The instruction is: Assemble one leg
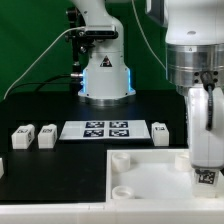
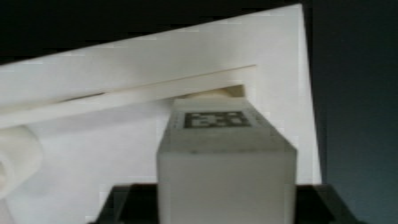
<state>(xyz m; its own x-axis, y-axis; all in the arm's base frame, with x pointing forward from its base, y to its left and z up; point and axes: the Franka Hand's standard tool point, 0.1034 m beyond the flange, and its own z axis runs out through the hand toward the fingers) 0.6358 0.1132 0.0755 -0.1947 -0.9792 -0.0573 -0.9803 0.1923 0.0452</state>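
Observation:
My gripper (image 1: 205, 150) is shut on a leg (image 1: 205, 172), a small white post with a black-and-white marker on its face, held upright over the right part of the large white tray (image 1: 140, 180). In the wrist view the leg (image 2: 222, 150) fills the middle between the dark fingers (image 2: 134, 200), its marker facing the camera, with the tray's white surface (image 2: 125, 80) behind it. Whether the leg's lower end touches the tray is hidden. Three more legs lie on the black table: two at the exterior view's left (image 1: 22, 136), (image 1: 46, 136) and one right of the marker board (image 1: 160, 131).
The marker board (image 1: 95, 129) lies flat behind the tray. The arm's white base (image 1: 105, 75) stands at the back with cables beside it. A round socket (image 1: 122, 158) shows at the tray's near-left corner.

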